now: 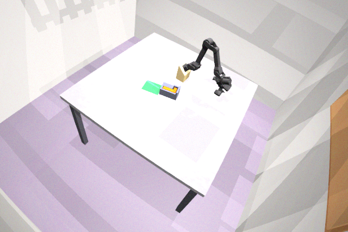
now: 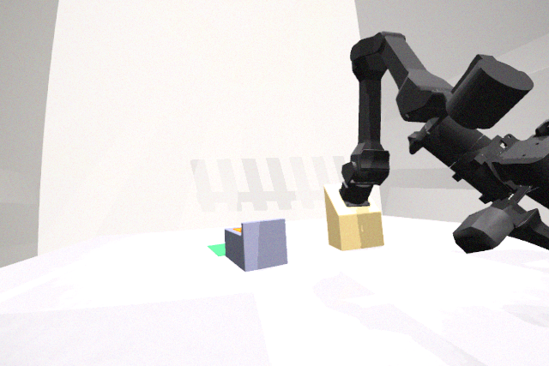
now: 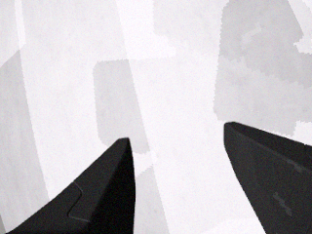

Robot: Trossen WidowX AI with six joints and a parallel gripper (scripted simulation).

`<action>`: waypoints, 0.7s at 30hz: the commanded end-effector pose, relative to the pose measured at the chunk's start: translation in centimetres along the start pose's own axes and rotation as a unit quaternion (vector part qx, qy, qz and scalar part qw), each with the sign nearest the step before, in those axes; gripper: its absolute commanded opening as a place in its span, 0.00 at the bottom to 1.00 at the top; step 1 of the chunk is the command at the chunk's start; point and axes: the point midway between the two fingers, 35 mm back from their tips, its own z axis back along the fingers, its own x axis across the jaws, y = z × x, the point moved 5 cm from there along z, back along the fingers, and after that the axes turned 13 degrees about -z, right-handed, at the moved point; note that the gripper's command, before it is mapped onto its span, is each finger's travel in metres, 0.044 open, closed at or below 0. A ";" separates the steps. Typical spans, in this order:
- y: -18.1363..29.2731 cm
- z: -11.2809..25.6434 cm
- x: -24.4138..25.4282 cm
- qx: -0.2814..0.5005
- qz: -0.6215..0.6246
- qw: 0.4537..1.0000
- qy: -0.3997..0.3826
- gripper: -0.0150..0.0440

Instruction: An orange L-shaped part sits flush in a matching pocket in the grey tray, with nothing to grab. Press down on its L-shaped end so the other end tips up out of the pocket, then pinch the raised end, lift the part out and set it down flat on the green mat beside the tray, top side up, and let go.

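The orange L-shaped part (image 1: 168, 89) (image 2: 238, 230) lies in the pocket of the grey tray (image 1: 167, 93) (image 2: 271, 244). It looks level in the top view, with its L-shaped end to the right; only a sliver shows above the tray wall in the exterior view. The green mat (image 1: 151, 87) (image 2: 216, 249) lies against the tray's left side, with nothing on it. My gripper (image 3: 177, 140) (image 1: 222, 92) is partly open and empty. It hangs above the table, well to the right of the tray. The wrist view shows no part, tray or mat.
A tan block with a sloped top (image 1: 182, 76) (image 2: 361, 231) stands behind and to the right of the tray, with the arm's base on it. The white table (image 1: 120, 111) has its right edge beyond the gripper. Shadows lie on the table.
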 end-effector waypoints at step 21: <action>0.5 21.1 -21.7 -0.006 -0.281 0.884 0.373 0.56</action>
